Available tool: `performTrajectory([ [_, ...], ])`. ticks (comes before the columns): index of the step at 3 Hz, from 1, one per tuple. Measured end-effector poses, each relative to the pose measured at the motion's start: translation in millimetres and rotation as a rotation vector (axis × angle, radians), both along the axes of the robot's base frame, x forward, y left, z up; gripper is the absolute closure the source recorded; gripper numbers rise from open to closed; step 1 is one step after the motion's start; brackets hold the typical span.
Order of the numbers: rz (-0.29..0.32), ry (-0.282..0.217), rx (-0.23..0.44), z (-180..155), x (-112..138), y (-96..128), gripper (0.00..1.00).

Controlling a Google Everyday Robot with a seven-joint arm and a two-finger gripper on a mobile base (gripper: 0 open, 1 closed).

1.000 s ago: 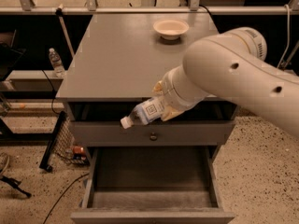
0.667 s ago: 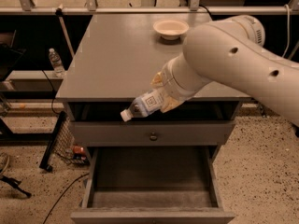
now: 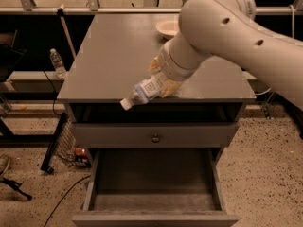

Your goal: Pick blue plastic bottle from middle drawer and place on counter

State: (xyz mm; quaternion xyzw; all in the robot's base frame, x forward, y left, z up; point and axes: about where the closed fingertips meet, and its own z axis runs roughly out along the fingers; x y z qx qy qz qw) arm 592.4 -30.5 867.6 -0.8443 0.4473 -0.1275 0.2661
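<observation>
Right, the gripper (image 3: 160,81) is at the front of the counter (image 3: 113,51), around six o'clock on that grey top, and it is clamped on the blue plastic bottle (image 3: 146,90). Pale yellowish fingers (image 3: 154,66) pinch the labelled body from either side. The bottle hangs tilted, white cap aimed toward eight o'clock and poking out past the counter's front edge. I can't tell whether the body is touching the surface or riding just above it.

Down at six o'clock in the view the middle drawer (image 3: 151,178) stands pulled open, with its worn floor showing. The closed knobbed drawer front (image 3: 155,137) sits between it and the counter. So the pick looks done, and this reads as the carry-over into the place.

Next move, as I judge it: push the bottle further in toward twelve o'clock so that cap stops overhanging, level it out, lower it onto the counter, then let go. It's round, so laid on its side it could roll back toward the edge. There's a bowl (image 3: 166,27) near one o'clock on the counter, well apart from the bottle, but the big white arm (image 3: 227,32) is reaching across close to it, so go easy with any swing.
</observation>
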Motion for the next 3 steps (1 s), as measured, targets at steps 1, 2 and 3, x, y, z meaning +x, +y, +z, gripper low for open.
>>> performTrajectory([
  [1, 0.032, 0.042, -0.036, -1, 24, 3, 1.00],
  [2, 0.050, 0.088, -0.073, -10, 49, 1, 1.00],
  [3, 0.060, 0.123, -0.120, -17, 72, 2, 1.00],
])
